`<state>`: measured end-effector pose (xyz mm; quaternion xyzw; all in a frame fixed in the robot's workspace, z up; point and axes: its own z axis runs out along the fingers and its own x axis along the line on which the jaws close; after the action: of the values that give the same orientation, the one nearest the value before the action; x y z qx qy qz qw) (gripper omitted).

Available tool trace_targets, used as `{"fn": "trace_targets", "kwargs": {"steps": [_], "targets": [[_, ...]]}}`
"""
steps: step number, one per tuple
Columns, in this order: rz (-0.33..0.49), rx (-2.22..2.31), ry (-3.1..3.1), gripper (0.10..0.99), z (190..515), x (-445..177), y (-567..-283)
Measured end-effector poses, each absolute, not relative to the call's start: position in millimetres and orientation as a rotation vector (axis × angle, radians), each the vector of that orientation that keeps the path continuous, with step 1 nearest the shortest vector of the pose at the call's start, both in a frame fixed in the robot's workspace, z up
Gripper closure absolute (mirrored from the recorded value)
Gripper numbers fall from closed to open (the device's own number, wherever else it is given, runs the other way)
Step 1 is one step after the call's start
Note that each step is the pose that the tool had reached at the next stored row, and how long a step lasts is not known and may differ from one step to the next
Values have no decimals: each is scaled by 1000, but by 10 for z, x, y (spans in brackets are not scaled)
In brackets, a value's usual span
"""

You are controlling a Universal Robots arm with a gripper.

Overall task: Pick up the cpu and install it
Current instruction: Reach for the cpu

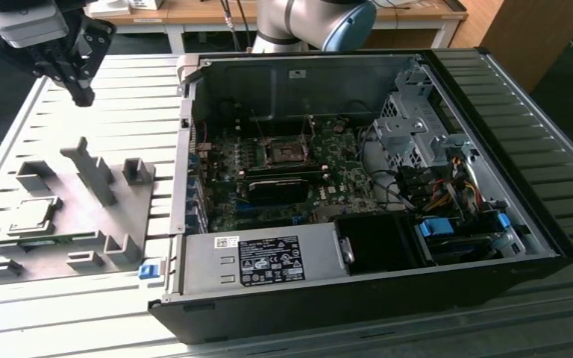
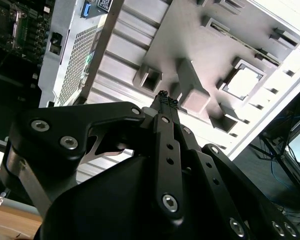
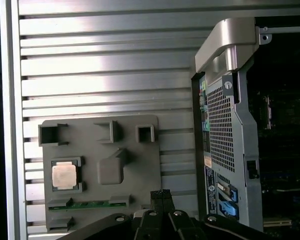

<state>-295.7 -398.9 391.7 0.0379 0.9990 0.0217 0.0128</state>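
- The black two-fingered metal gripper (image 1: pixel 81 97) hangs high over the far corner of the ribbed silver metal table (image 1: pixel 525 149).
- In both wrist views its two fingers are pressed together at the tips (image 2: pixel 166 97) and hold nothing.
- The cpu, a small flat square chip with a shiny silver top (image 3: pixel 64 175), lies in a square nest on the flat dull grey plastic plate (image 3: pixel 135 165).
- In the exterior view the chip (image 1: pixel 33 216) is on the exterior view's left, outside the big black open computer case (image 1: pixel 266 82). It is well apart from the gripper.
- The step in hand looks like reaching for the chip.
- To do it well, I think the fingers should be apart before they go down.
- They should come straight down over the chip and take it by two opposite edges.
- They should stay clear of the grey walls around the nest, and the chip should stay flat.
- A soft squeeze looks best, since the chip is thin and smooth.
- I count one cpu.
- I count one gripper with two fingers.
- I count one grey plate and one computer case.
- I count one dark square metal-framed socket (image 1: pixel 289 154) on the green board inside the case.
- I count one thin green strip (image 3: pixel 85 204) on the plate, just beside the chip's nest.
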Motion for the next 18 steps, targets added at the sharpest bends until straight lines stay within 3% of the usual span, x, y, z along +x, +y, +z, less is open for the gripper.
{"fn": "trace_targets", "kwargs": {"steps": [18], "targets": [[68,118,3113,980,3912,-3095,-3989]]}}
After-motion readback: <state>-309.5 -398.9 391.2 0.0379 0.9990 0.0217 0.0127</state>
